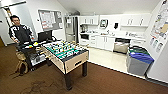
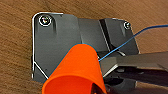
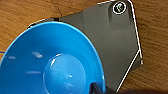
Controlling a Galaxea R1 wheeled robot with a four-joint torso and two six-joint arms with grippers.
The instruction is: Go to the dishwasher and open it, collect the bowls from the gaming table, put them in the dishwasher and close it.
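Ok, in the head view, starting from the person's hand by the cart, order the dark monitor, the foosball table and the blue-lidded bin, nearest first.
1. dark monitor, just beside the person's hand on the cart.
2. foosball table, in the middle of the room.
3. blue-lidded bin, far across by the right wall.

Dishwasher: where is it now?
Head view: the dishwasher stands closed under the far kitchen counter, right of the white cabinet doors, behind the bins.

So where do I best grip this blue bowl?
Probably the rim of the blue bowl: pinch its thin wall, inside and outside, coming from the open mouth that faces the right wrist camera. Its body flares wide and smooth, so spanning it seems unreliable.
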